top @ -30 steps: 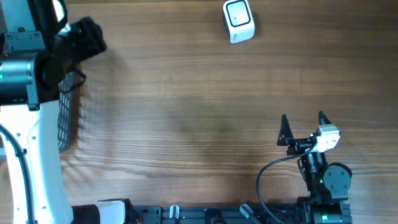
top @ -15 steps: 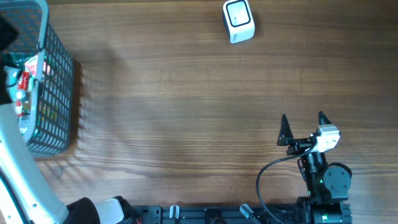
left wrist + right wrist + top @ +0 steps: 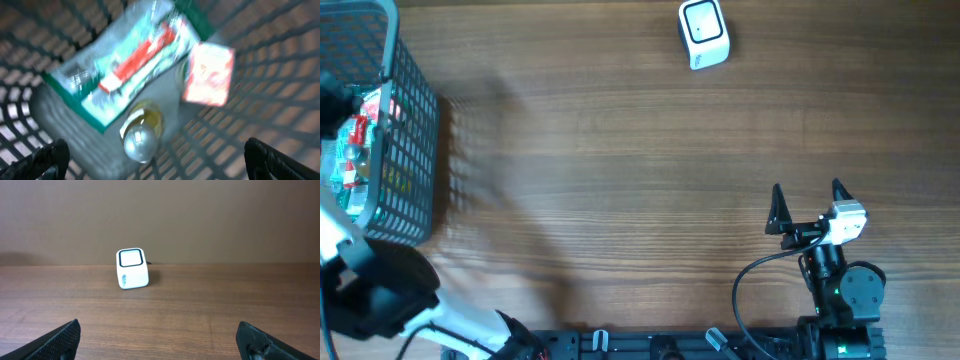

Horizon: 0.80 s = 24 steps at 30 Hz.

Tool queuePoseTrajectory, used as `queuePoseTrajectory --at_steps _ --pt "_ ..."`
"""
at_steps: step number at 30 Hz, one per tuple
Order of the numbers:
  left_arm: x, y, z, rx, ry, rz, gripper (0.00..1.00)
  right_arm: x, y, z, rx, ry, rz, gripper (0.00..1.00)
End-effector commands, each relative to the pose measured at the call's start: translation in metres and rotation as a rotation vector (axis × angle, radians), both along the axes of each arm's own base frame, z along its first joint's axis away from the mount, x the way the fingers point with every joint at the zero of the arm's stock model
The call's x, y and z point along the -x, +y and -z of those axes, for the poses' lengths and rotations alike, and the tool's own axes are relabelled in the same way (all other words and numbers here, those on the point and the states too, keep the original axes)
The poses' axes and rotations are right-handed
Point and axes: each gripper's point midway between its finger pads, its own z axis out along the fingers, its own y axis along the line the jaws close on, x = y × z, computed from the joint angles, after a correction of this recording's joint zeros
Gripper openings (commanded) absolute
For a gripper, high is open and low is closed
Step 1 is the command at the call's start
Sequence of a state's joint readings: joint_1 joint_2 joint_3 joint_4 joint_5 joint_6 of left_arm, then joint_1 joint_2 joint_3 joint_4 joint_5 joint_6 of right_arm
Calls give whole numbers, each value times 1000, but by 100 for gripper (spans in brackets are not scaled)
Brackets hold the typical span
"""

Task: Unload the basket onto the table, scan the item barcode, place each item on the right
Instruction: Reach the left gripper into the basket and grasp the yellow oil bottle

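Currently my left tool (image 3: pixel 160 162) hangs spread wide over the basket (image 3: pixel 415 160) holding a green packet (image 3: pixel 131 70); my right tool (image 3: pixel 809 207), also spread, faces the scanner (image 3: pixel 132 268) on the counter (image 3: pixel 620 180)

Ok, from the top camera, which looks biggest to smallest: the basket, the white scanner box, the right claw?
1. Basket, clearly largest, even cut off at the edge.
2-3. Right claw and white scanner box look about alike, so no ranking between them.

Soft even light; left-wrist blur
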State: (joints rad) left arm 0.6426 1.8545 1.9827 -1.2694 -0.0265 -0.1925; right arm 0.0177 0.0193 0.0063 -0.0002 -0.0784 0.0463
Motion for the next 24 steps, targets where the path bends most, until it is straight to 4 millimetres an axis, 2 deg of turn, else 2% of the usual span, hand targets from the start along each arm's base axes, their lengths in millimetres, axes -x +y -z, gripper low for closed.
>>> queuePoseTrajectory --at_steps 1,3,9,11,15,21,24 --pt "-2 0 24 56 55 8 100 0 1 -1 13 -9 -8 100" --pt "-1 -1 34 71 75 7 100 0 1 -1 14 -9 -8 100" --pt "5 -5 84 115 133 7 100 0 1 -1 14 -9 -8 100" --pt "5 -5 95 118 137 7 99 0 1 -1 13 -9 -8 100" --pt "4 -4 103 116 133 7 94 0 1 -1 13 -9 -8 100" --pt "-1 0 103 101 115 7 89 0 1 -1 14 -9 -8 100" --pt "-2 0 103 100 114 7 81 0 1 -1 13 -9 -8 100"
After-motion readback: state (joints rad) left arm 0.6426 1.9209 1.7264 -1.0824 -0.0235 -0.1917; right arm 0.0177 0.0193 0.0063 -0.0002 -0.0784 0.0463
